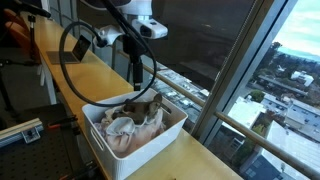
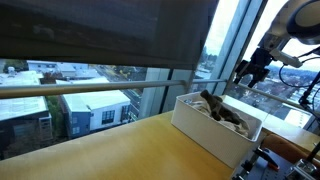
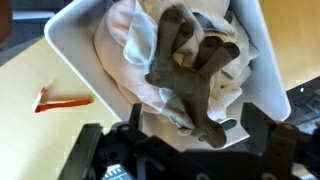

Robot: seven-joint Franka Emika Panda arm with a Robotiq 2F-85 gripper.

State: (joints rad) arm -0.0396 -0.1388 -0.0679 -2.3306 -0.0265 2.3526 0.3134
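Gripper (image 1: 137, 85) apart over the dark stuffed animal (image 3: 185, 70) in the white bin (image 3: 75, 45); we should move vertically, clear of the rim.

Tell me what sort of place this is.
Probably a high-floor office or lab: tall windows look down on city rooftops, a dark roller blind hangs above, and a long wooden counter carries a white bin of cloths.

arm (image 1: 138, 12): white rounded shells are showing with black joints, upper middle of frame | cable (image 1: 66, 40): black, looping wide at upper left | gripper (image 3: 185, 150): black and blocky, near the middle of the frame
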